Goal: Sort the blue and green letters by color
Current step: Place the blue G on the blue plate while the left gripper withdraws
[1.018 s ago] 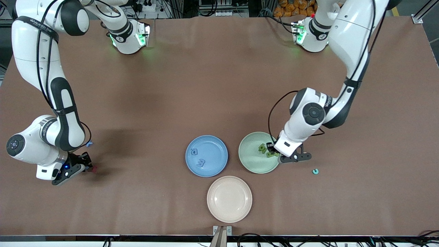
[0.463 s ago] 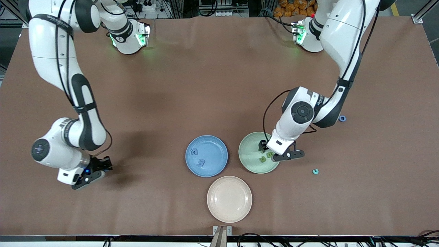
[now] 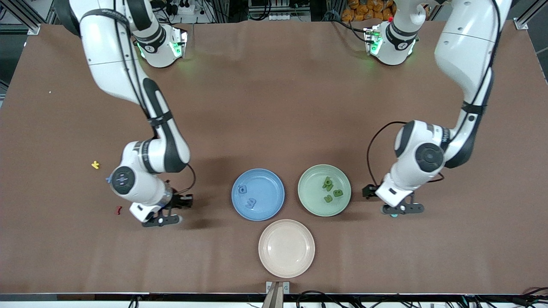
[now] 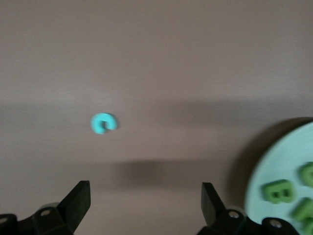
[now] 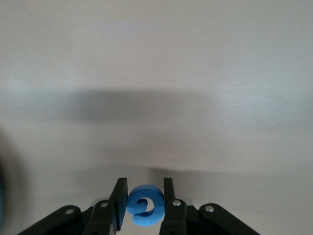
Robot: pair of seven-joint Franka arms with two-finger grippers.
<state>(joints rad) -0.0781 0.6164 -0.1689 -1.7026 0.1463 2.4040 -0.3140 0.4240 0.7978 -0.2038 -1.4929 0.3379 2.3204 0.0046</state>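
My right gripper is shut on a blue letter, held between its fingers over bare table, between the dark red letter and the blue plate. Two blue letters lie in that plate. Four green letters lie in the green plate. My left gripper hangs open beside the green plate, toward the left arm's end of the table, with nothing between its fingers. A teal letter lies on the table just under it. The left wrist view also catches the green plate's rim.
An empty beige plate stands nearer the front camera than the two coloured plates. A tiny yellow letter lies on the table toward the right arm's end, with the dark red letter a little nearer the camera.
My left gripper opened over the green plate, left a green letter in it, and moved off to the teal letter. My right arm carried the blue letter toward the blue plate.
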